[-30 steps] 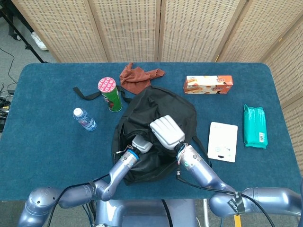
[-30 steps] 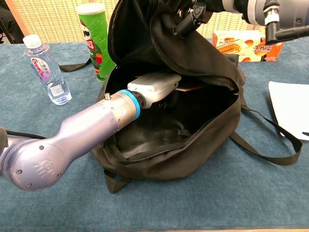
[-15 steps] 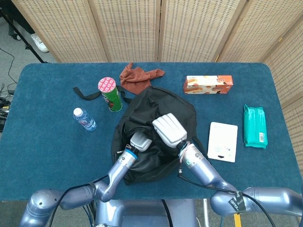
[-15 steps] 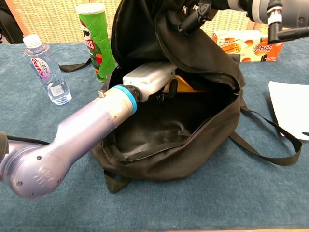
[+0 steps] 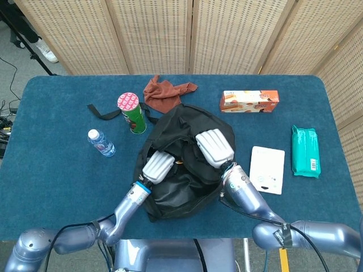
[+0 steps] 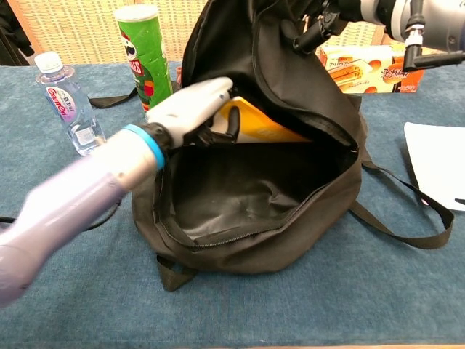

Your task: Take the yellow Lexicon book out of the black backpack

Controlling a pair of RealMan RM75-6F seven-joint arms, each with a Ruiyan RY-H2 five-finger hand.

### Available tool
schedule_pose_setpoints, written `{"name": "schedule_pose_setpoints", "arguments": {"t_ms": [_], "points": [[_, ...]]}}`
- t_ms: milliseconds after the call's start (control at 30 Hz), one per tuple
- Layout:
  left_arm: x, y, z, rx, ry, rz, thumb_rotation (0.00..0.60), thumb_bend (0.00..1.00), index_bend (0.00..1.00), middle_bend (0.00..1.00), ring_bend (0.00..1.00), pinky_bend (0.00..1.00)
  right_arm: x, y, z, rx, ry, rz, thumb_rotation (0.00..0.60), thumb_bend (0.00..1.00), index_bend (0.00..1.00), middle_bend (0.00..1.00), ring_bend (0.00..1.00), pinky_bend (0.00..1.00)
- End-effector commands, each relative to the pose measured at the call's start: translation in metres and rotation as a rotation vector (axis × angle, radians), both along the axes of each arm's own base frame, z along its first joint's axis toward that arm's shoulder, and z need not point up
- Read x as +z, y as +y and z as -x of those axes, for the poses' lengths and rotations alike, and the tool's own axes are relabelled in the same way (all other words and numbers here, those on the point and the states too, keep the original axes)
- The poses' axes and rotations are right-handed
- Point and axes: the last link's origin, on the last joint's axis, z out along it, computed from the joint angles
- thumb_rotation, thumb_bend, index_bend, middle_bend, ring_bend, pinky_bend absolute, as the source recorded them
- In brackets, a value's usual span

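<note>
The black backpack [image 6: 290,203] [image 5: 187,187] lies on the blue table with its mouth wide open toward me. My right hand [image 5: 214,147] [image 6: 330,11] grips the upper flap and holds it raised. My left hand [image 6: 195,109] [image 5: 158,166] is at the left side of the opening and grips the corner of the yellow Lexicon book [image 6: 258,125]. The book sticks partly out from under the raised flap, tilted, with its far end hidden inside. From the head view the book is barely visible.
A green chips can [image 5: 131,113] [image 6: 144,62] and a water bottle [image 5: 101,142] [image 6: 69,104] stand left of the backpack. A brown cloth [image 5: 165,90], an orange box [image 5: 249,101], a white booklet [image 5: 267,169] and a teal wipes pack [image 5: 305,151] lie behind and to the right.
My left hand has drawn back out of the backpack toward the left, pulling the yellow book into view. My right hand has moved right.
</note>
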Motion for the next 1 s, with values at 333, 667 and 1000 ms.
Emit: {"name": "schedule_pose_setpoints", "arguments": {"t_ms": [333, 667, 1000], "points": [[0.088, -0.035, 0.022, -0.046, -0.173, 0.096, 0.600, 0.86, 0.82, 0.51, 0.42, 0.46, -0.010, -0.014, 0.028, -0.082, 0.038, 0.023, 0.600, 0.78, 0.61, 0.65, 0.55, 0.50], [0.153, -0.050, 0.026, -0.063, -0.295, 0.142, 0.600, 0.86, 0.82, 0.51, 0.42, 0.46, -0.027, -0.012, 0.044, -0.101, 0.082, 0.022, 0.600, 0.78, 0.61, 0.65, 0.55, 0.50], [0.219, -0.064, 0.058, -0.060, -0.255, 0.056, 0.600, 0.86, 0.82, 0.51, 0.42, 0.46, -0.037, -0.008, 0.061, -0.119, 0.138, 0.026, 0.600, 0.78, 0.61, 0.65, 0.55, 0.50]]}}
